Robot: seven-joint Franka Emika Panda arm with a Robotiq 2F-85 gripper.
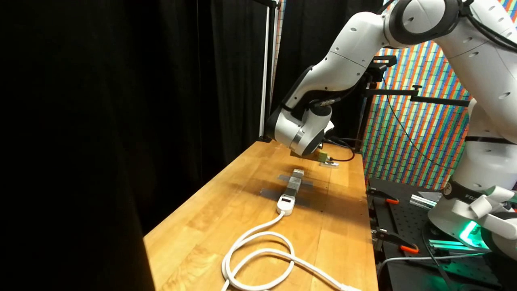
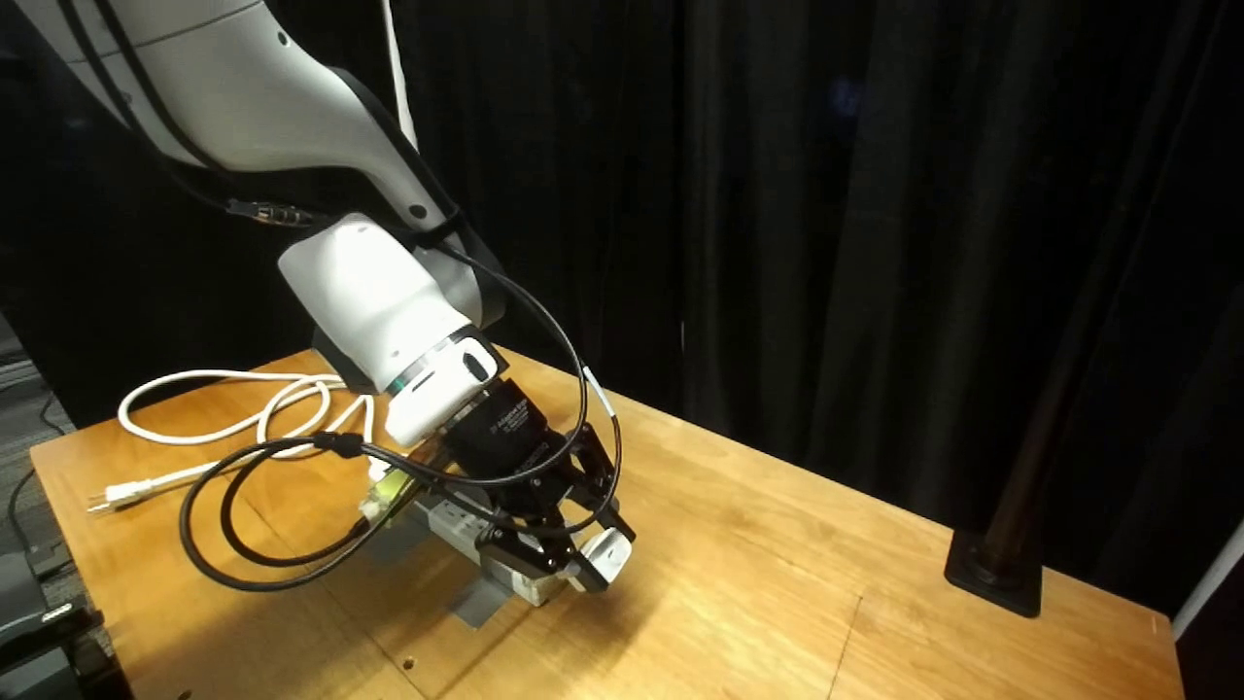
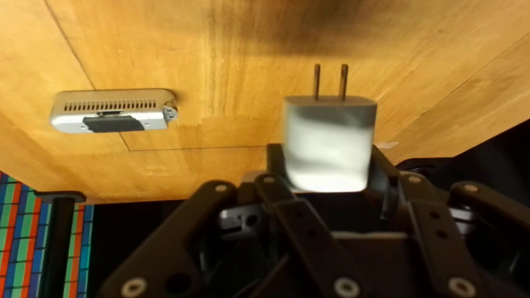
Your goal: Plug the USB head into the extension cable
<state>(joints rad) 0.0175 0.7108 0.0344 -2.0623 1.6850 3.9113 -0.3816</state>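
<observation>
My gripper (image 3: 328, 163) is shut on the USB head, a small white block (image 3: 331, 132). Its two thin metal prongs point away from the fingers, toward the top of the wrist view. An exterior view also shows the gripper (image 2: 601, 562) and the USB head (image 2: 610, 550), tilted, close to the strip's end and apart from it. The extension cable's narrow white socket strip (image 1: 286, 206) lies on the table, grey tape across it; it also shows partly behind the gripper (image 2: 455, 525). Its white cord (image 1: 258, 251) lies in loops. The strip is out of the wrist view.
Beside the wooden table (image 1: 343, 250) are clamps with orange tips (image 1: 408, 249) along one edge. A black post base (image 2: 993, 574) stands on the table. A black cable (image 2: 258, 583) loops beside the gripper. A pale vented device (image 3: 109, 108) shows in the wrist view.
</observation>
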